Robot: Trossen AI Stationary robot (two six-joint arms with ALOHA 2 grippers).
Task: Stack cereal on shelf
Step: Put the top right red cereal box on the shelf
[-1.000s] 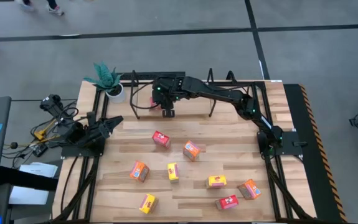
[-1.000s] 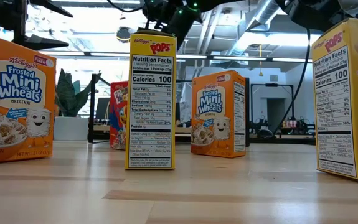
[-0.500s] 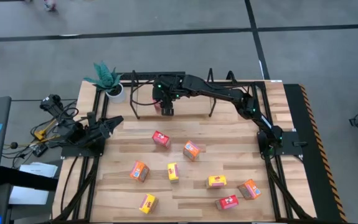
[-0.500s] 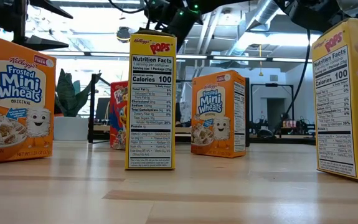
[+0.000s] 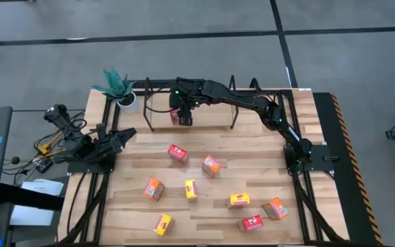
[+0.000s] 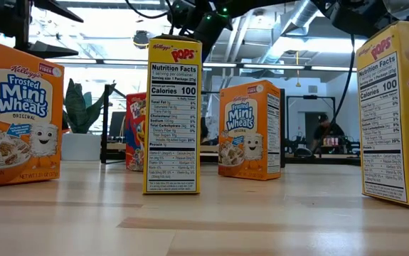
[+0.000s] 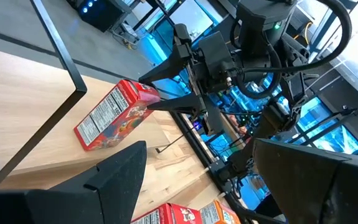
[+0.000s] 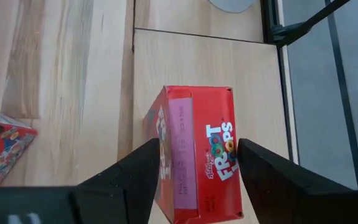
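Observation:
My right gripper [image 5: 183,116] reaches over the shelf [image 5: 235,118], a low black rod rack on a light wooden base [image 8: 197,62] at the table's far edge. It is part open around a red cereal box [image 8: 194,155], also in the left wrist view [image 7: 113,115]. Eight other cereal boxes stand or lie on the table, among them a red one [image 5: 177,153], an orange one [image 5: 211,165] and a yellow one [image 5: 191,189]. My left gripper [image 5: 125,134] waits open at the table's left side, touching nothing. My right gripper has the red cereal box between its two open fingers [image 8: 144,165], on two opposite sides near the end facing the gripper [image 7: 146,93]. The fingers slant down from above. The box tilts, its other end [image 7: 85,134] low at the shelf's wooden base; whether it rests there I cannot tell.
A white potted plant [image 5: 119,88] stands just left of the shelf. In the low view a yellow box [image 6: 174,117] and orange boxes [image 6: 250,130] stand close to the camera. Bare wood lies between the shelf and the scattered boxes.
My right gripper has opened a little wider around the red box. My left arm has kept still.

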